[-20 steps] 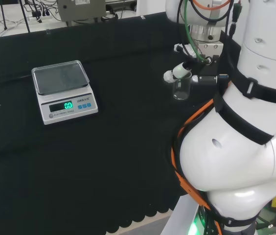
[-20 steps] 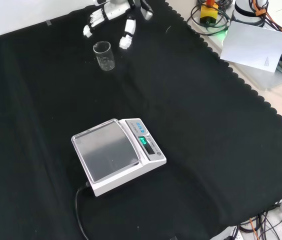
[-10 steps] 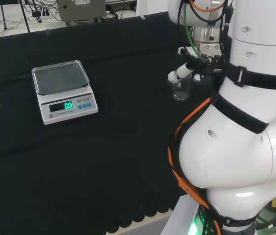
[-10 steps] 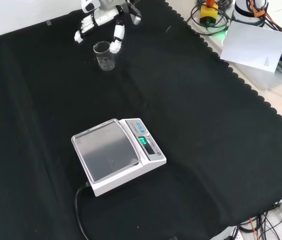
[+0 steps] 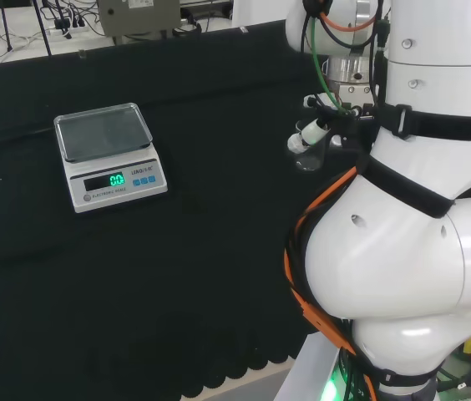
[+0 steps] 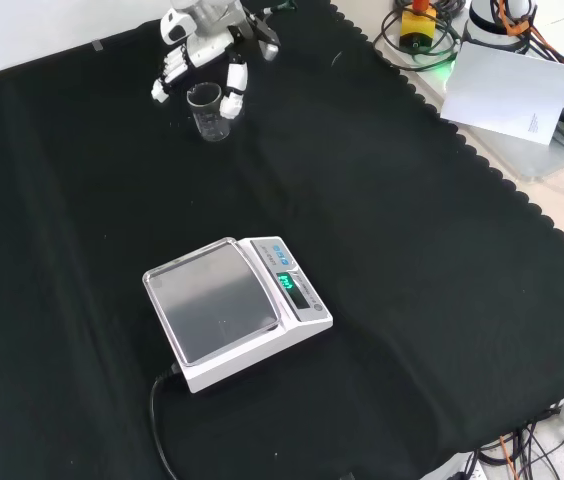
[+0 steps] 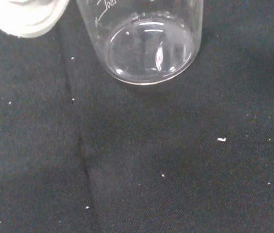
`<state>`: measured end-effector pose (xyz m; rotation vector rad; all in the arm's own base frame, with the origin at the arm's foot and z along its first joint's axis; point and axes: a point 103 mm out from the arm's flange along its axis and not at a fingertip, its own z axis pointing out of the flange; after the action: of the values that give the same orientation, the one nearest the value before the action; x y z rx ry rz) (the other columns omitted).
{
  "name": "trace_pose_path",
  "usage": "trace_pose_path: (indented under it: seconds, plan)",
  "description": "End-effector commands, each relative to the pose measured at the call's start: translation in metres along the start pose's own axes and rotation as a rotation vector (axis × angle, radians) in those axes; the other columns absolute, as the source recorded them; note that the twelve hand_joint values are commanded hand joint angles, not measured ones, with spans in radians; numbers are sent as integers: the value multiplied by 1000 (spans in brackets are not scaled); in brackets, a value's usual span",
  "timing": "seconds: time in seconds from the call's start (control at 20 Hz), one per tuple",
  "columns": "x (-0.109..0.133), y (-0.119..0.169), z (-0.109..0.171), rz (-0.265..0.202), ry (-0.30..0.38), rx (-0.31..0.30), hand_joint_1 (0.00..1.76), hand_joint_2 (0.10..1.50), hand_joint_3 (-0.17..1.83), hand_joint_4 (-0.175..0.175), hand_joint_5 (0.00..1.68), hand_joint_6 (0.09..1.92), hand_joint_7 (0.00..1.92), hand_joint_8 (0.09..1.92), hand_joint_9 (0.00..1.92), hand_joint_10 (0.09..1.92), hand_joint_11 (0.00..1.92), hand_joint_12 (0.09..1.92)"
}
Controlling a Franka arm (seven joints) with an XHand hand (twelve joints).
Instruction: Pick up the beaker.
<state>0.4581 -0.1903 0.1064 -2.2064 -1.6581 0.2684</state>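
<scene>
One clear glass beaker (image 6: 208,111) stands upright on the black cloth (image 6: 412,250) near the top left of the front view, apart from a scale (image 6: 234,310) lower down. The hand (image 6: 202,45) sits right over the beaker, with fingers (image 6: 168,76) reaching down on one side of it and another finger (image 6: 234,85) on the other side. The fingers look spread and relaxed, not closed on the glass. From the wrist, the beaker's round base rests flat on the cloth.
</scene>
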Motion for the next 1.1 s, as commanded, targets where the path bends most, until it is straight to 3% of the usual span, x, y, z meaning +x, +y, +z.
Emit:
trace_pose_path:
  seconds: [0.05, 0.3, 0.5, 0.6, 0.75, 0.9, 1.1]
  plan:
    - [7, 6, 9, 11, -23, -1, 718, 696, 274, 60, 97, 87, 2, 525, 121, 828, 0, 1168]
    - [8, 8, 10, 54, -48, -39, 810, 669, 480, 56, 285, 87, 141, 682, 353, 798, 40, 1429]
    - [12, 11, 12, 63, -66, -59, 924, 635, 709, 55, 493, 150, 399, 819, 683, 807, 430, 1372]
    - [15, 12, 12, 65, -68, -74, 960, 632, 762, 60, 515, 505, 509, 891, 807, 841, 612, 1305]
    - [21, 13, 13, 59, -64, -94, 1043, 666, 783, 28, 630, 980, 673, 1098, 1001, 982, 973, 1144]
    - [27, 14, 9, 45, -71, -102, 1071, 923, 436, -18, 855, 1153, 751, 1265, 1081, 1099, 1172, 1024]
    - [30, 11, -9, 36, -65, -142, 1097, 993, 323, -74, 906, 1164, 777, 1321, 1104, 1144, 1244, 979]
